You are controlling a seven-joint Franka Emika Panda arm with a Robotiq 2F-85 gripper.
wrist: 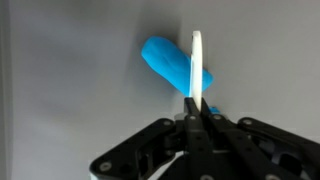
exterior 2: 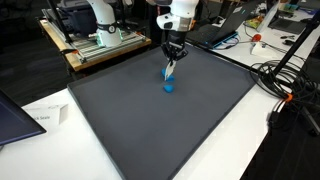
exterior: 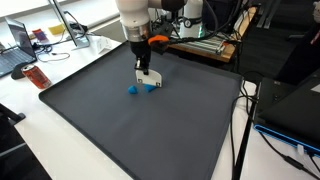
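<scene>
My gripper is shut on a thin white strip that I see edge-on, sticking out past the fingertips. Just beyond the strip a rounded blue piece lies on the dark grey mat; whether strip and blue piece touch I cannot tell. In both exterior views the gripper hangs low over the far part of the mat. Small blue pieces lie at its foot, and a blue blob sits just below the fingers.
A laptop, a red can and a yellow object stand beyond one edge of the mat. A second robot's rack, a paper sheet, a red-capped bottle and loose cables surround the mat.
</scene>
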